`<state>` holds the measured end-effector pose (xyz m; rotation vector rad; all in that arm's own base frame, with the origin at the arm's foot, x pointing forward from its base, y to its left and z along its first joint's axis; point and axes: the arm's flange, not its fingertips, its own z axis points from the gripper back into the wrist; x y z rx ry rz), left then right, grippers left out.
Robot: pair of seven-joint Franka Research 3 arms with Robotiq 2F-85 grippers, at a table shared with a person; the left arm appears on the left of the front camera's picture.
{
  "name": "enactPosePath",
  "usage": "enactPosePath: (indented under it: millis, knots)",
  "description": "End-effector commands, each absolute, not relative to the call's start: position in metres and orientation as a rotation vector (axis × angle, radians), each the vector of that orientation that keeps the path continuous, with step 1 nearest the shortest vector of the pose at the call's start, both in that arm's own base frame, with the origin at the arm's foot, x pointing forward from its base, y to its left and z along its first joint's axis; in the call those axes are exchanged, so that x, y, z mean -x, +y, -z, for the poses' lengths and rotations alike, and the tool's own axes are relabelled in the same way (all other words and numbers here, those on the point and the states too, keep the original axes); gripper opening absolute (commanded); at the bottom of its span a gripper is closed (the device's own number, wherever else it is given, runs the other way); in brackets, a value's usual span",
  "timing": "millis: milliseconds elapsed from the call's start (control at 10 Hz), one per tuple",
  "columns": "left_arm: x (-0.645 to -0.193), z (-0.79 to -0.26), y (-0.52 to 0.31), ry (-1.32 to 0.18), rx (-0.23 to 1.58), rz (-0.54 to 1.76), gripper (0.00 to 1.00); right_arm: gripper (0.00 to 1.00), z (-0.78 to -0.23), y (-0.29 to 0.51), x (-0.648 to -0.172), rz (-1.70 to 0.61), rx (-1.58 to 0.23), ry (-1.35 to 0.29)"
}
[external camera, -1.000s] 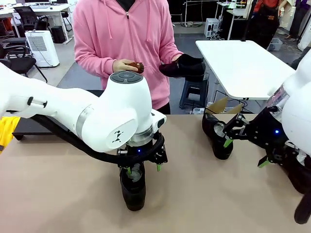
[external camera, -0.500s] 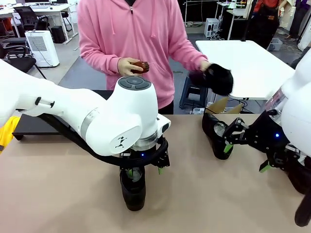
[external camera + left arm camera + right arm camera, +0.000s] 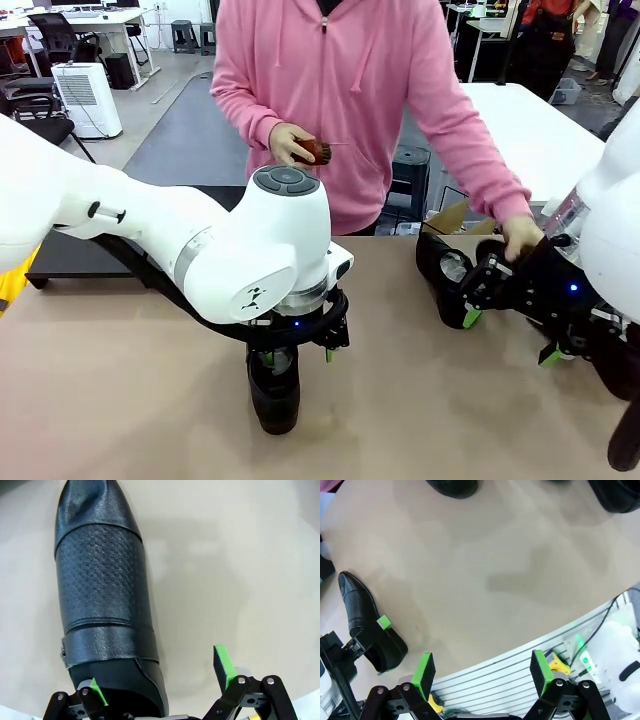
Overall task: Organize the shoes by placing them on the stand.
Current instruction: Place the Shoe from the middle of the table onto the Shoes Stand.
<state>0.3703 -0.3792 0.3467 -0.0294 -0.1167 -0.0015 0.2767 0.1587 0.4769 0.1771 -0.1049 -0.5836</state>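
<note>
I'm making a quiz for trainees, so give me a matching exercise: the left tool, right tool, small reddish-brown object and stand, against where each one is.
Things: 1 left tool; 2 right tool; 3 reddish-brown object; 4 stand.
Places: A in the person's hand; B far left, behind the left arm; C open, just above the near black shoe; D open, beside a second black shoe farther right.
Pairs: 1-C, 2-D, 3-A, 4-B.
</note>
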Motion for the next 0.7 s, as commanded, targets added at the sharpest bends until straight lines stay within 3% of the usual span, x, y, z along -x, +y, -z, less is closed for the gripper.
enactPosePath:
  millis: [0,600]
  knots:
    - [-0.377,-0.3428,-0.3861,-0.148,-0.009,-0.025,0.89,1.0,-0.4776,0.1592,-0.2785,0.588,-0.184,-0.117]
    - [-0.3781,-0.3429,-0.3856,-0.138,-0.032,-0.032,0.06,1.0,-0.4776,0.1592,-0.2785,0.588,-0.184,-0.117]
